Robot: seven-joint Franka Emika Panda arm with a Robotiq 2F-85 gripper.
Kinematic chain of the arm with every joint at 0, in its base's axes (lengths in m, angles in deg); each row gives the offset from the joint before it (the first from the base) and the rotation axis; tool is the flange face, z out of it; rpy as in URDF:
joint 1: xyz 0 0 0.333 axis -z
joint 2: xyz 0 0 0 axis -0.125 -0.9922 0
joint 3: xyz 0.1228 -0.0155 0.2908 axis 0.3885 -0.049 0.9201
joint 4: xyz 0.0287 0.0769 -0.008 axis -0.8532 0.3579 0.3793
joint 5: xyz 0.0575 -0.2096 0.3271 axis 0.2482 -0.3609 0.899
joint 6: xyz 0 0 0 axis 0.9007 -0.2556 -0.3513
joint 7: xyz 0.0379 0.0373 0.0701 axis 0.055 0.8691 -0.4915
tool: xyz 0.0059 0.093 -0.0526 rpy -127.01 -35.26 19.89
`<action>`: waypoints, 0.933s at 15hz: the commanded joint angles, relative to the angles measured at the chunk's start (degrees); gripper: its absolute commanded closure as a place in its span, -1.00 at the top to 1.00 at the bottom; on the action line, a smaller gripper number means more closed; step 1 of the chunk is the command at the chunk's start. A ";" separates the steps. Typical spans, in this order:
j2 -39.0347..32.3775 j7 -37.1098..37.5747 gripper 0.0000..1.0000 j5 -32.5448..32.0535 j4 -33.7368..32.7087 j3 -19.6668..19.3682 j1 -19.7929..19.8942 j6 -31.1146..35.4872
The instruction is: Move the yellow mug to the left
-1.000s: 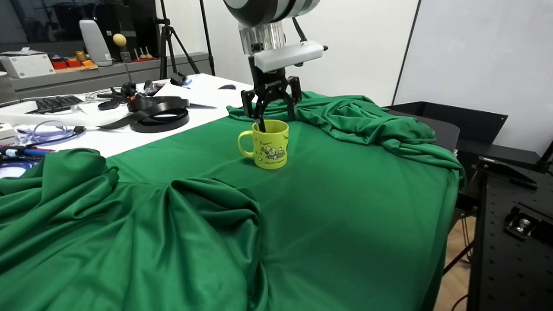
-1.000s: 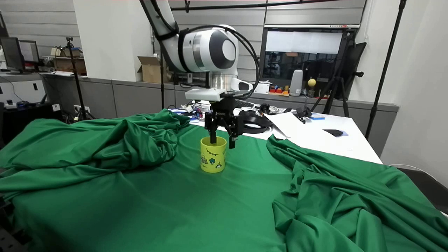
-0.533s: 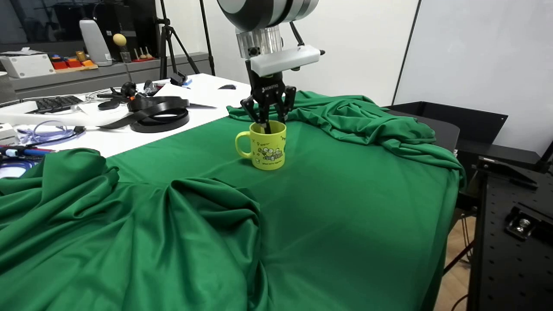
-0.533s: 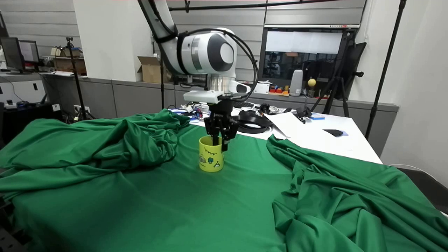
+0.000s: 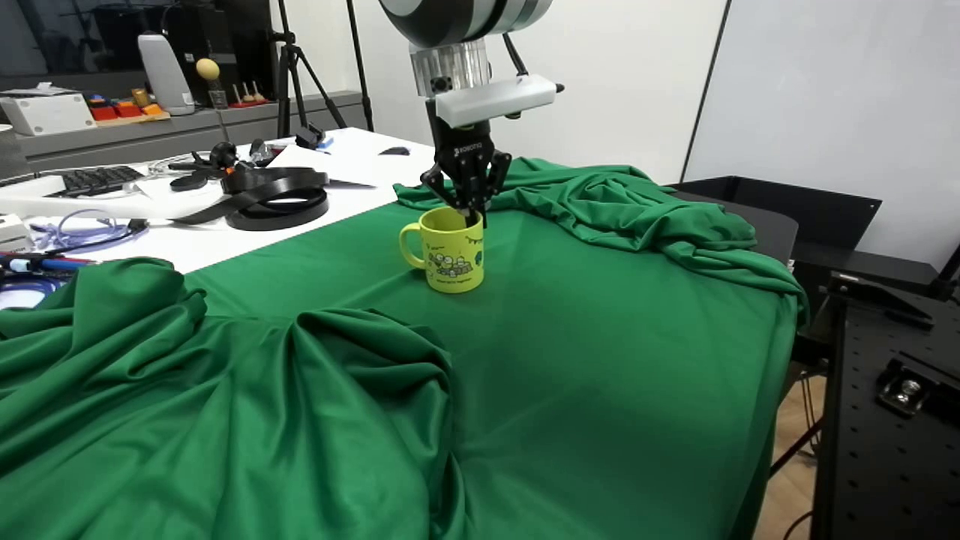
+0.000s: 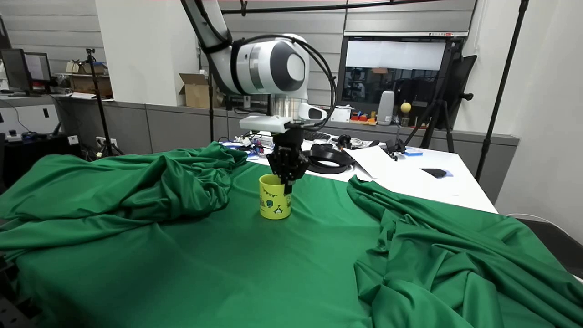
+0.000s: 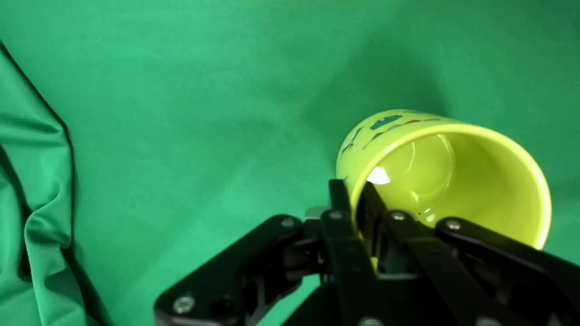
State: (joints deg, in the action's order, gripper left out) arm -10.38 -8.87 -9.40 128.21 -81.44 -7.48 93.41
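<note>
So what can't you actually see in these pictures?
Handle: in an exterior view, hidden behind the yellow mug.
Part of the rim: in the wrist view, covered by the jaws.
Mug's lowest lettering: in an exterior view, too small to read.
Robot arm: in both exterior views, cut off by the top edge.

Reads "ROBOTIQ" in white capitals (image 5: 470, 148) across the black gripper (image 5: 478, 217), upper middle of the frame in an exterior view, with a small white logo (image 5: 457, 151) just left of the word. Runs in tiny dark letters (image 5: 452, 281) on the yellow mug (image 5: 448, 251), near the centre of that frame, below and above the cartoon figures (image 5: 450, 265); illegibly small. Shows red and dark markings (image 6: 447, 34) on the pale strip (image 6: 405, 34) above the window (image 6: 370, 89), upper right of the frame in an exterior view; too small to read.
</note>
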 commanded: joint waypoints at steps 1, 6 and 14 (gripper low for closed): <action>1.36 -0.99 -0.94 0.10 0.68 0.15 -0.40 -0.05; 2.40 -3.09 -0.94 -0.16 1.94 1.30 -1.53 2.42; 2.64 -6.48 -0.94 2.79 2.98 5.04 -1.79 6.75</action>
State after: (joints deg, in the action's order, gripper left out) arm -9.45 -13.67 -8.76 129.42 -78.02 -9.83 98.81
